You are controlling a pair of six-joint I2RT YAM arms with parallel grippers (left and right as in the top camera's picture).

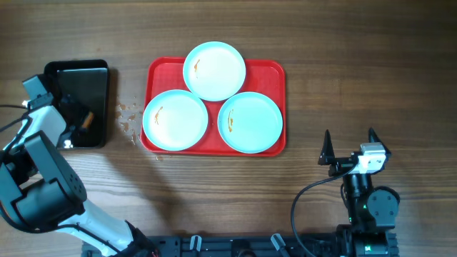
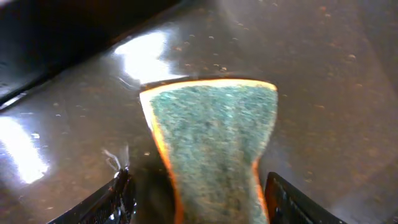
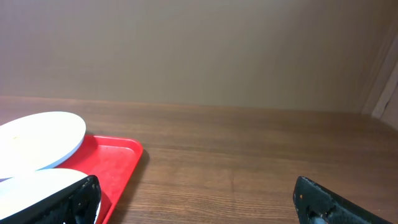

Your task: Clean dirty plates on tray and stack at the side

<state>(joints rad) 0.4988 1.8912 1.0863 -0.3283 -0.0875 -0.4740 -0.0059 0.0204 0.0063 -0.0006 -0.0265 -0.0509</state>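
- Red tray (image 1: 270, 71) lies flat on the table (image 1: 371, 57), ahead and to the left of the right pincer (image 1: 350, 148) and well apart from it.
- Black tray (image 1: 89, 82) sits on the far side of the red tray from that pincer, and the left pincer (image 1: 77, 116) is down inside it.
- Three plates fill the red tray. The far plate (image 1: 214, 70) overhangs the rim farthest from the right pincer, the left plate (image 1: 175, 120) sits right at the tray's left edge, and the near plate (image 1: 250, 121) lies closest to the right pincer.
- All three plates touch or very nearly touch one another, and each carries a small orange-brown smear.
- Right pincer hovers over bare wood with its jaws spread wide and nothing between them.
- Left pincer is low over the wet, shiny floor of the black tray, its jaws apart either side of the sponge (image 2: 211, 143). A dark gap shows at one finger, so there's no grip yet.
- Sponge lies flat between the left fingers (image 2: 121, 196), green scrub face up and orange edge showing, reaching out ahead of them.
- Specks (image 1: 128, 118), orange-brown, dot the wood between the two trays, just right of the left pincer.
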